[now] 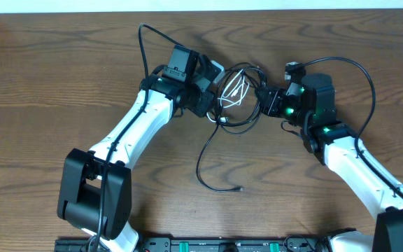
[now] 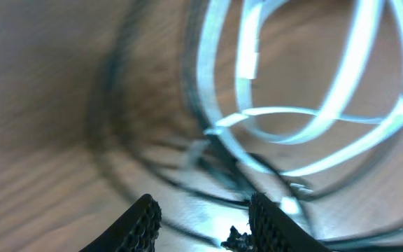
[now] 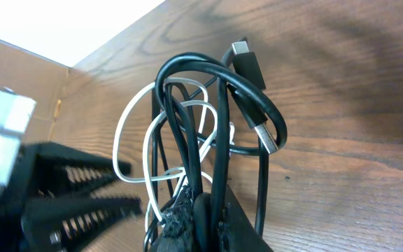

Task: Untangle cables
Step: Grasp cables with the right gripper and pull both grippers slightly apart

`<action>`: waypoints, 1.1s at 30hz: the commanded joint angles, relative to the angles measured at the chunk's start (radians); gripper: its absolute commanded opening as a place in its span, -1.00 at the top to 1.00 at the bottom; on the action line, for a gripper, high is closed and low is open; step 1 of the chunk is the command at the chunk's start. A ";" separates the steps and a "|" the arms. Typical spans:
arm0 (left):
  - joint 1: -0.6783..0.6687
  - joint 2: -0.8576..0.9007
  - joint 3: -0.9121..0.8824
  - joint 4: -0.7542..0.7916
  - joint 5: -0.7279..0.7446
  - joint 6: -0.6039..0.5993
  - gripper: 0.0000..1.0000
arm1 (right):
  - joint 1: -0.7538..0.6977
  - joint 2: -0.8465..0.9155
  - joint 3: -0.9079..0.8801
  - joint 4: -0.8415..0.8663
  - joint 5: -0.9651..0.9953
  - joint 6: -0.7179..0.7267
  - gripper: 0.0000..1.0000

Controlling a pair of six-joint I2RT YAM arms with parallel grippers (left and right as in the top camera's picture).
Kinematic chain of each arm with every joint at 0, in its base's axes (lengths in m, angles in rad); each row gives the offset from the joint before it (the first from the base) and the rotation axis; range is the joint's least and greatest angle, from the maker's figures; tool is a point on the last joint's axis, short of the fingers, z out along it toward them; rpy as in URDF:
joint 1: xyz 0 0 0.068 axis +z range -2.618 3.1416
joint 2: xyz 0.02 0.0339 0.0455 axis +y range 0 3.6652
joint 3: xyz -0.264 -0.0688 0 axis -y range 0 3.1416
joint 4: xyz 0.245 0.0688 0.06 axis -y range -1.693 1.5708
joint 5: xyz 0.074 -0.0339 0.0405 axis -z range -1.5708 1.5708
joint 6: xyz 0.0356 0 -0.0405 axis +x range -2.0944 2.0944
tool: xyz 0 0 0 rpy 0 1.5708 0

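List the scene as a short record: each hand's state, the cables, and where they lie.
surface: wooden table
left hand: open, at the edge of the tangle
right hand: shut on black cables
white cable: looped in among the black ones, tangled
plug: end of a black cable, standing above the bundle
loose tail: one black cable trailing from the tangle across the table toward the robot's base
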 commanded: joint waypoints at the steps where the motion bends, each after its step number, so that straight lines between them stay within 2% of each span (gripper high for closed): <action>1: 0.004 0.008 -0.002 -0.034 0.216 0.007 0.16 | -0.003 -0.035 0.005 0.003 0.023 0.028 0.98; 9: 0.004 0.008 -0.002 -0.125 0.227 0.029 0.15 | -0.015 -0.034 0.005 0.004 0.039 0.030 0.98; 14: 0.005 0.008 -0.002 -0.104 0.205 0.029 0.15 | -0.015 -0.034 0.005 -0.034 -0.021 -0.137 0.98; 16: 0.005 0.008 -0.002 -0.085 0.175 0.028 -0.10 | -0.014 -0.034 0.005 -0.087 -0.016 -0.199 0.98; 23: 0.006 -0.004 -0.002 -0.015 0.136 0.028 -0.59 | -0.014 -0.034 0.005 -0.192 -0.013 -0.449 0.98; 26: 0.006 -0.020 -0.002 0.003 0.136 0.028 -0.68 | -0.014 -0.034 0.005 -0.189 -0.039 -0.554 0.98; 33: 0.006 -0.039 -0.002 0.008 0.136 0.029 -0.71 | -0.015 -0.034 0.005 -0.180 -0.109 -0.773 0.99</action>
